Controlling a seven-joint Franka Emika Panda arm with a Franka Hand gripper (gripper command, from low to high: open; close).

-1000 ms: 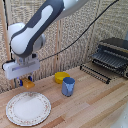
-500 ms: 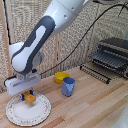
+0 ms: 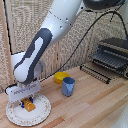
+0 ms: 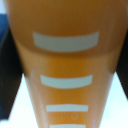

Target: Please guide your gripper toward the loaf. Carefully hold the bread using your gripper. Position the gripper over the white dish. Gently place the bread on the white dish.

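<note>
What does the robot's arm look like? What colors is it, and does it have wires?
The arm is big, smooth and mostly white, with a rounded dark grey band at one joint. It ends in a white boxy tool with two short dark, blue-tipped fingers. A thin black cable loops from its upper part down behind it.

We see the orange-brown loaf (image 3: 28, 105) with pale grey stripes, the white dish (image 3: 42, 113) with a faint speckled rim, a blue cup (image 3: 68, 86), a yellow bowl (image 3: 61, 77).
</note>
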